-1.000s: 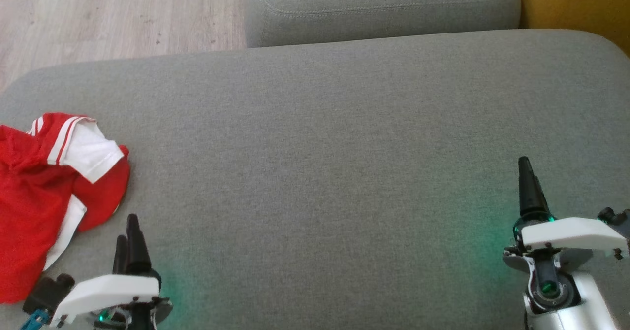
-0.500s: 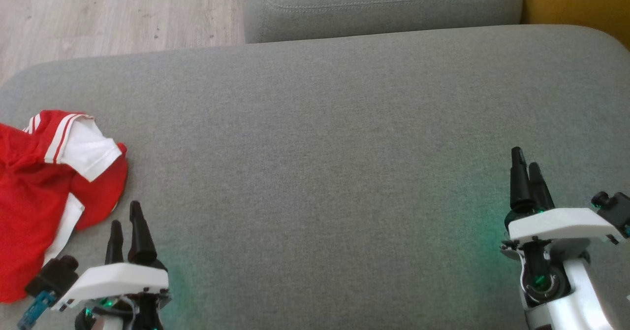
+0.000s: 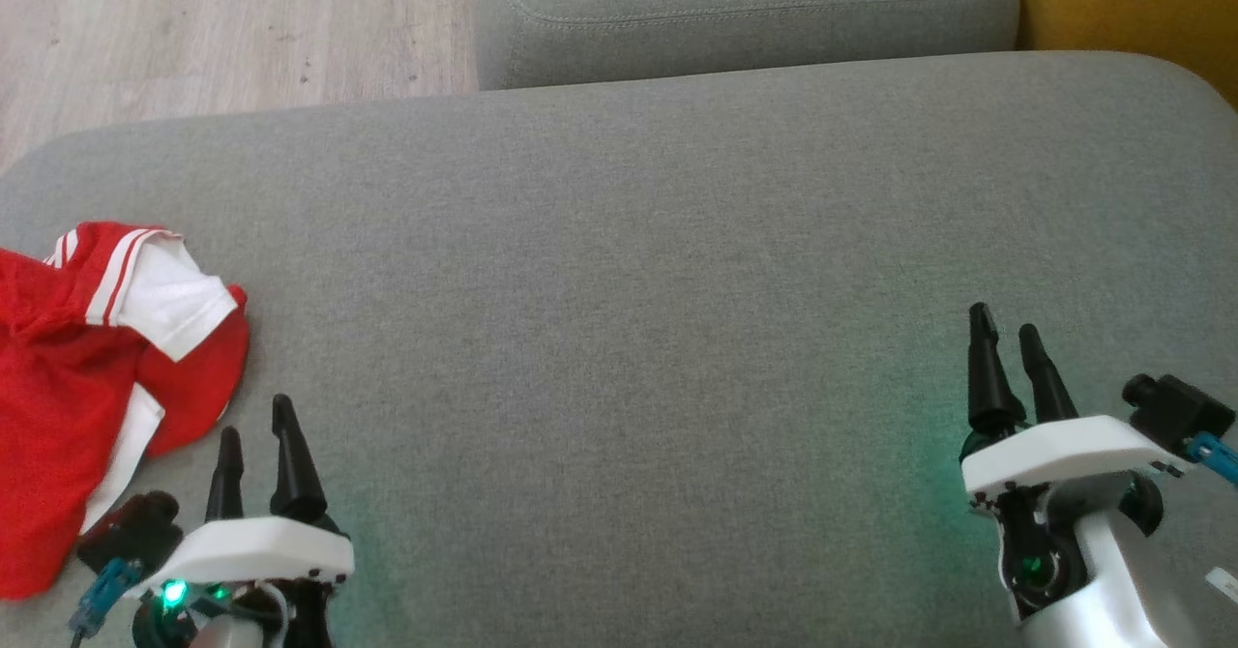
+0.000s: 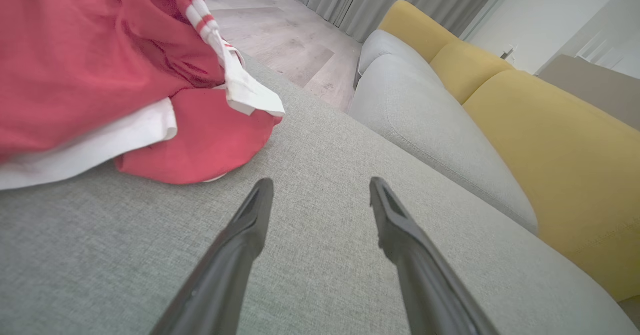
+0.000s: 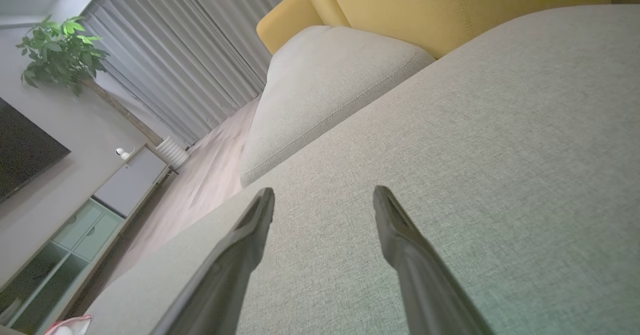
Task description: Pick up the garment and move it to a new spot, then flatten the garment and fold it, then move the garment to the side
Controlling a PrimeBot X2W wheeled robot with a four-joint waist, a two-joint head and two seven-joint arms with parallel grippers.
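Observation:
A crumpled red garment [image 3: 68, 387] with white striped trim lies at the left edge of the grey cushion [image 3: 619, 271], running out of the head view. My left gripper [image 3: 256, 426] hovers open just right of its lower edge, nothing between the fingers. From the left wrist the garment [image 4: 95, 65] bunches up ahead and to the left of the open left gripper [image 4: 320, 187]. Far over on the right side of the cushion my right gripper [image 3: 1006, 324] stands open and empty. In the right wrist view the right gripper [image 5: 322, 195] points over bare grey fabric.
A second grey cushion [image 3: 745, 10] adjoins the far edge, with yellow upholstery [image 3: 1132, 0] at the back right. Wooden floor [image 3: 213, 29] lies beyond the far left edge. The right wrist view shows curtains, a potted plant [image 5: 60, 50] and a low cabinet [image 5: 100, 200].
Both wrists have rolled, so each gripper's two fingers now show side by side. The right gripper has shifted slightly left. The garment has not moved.

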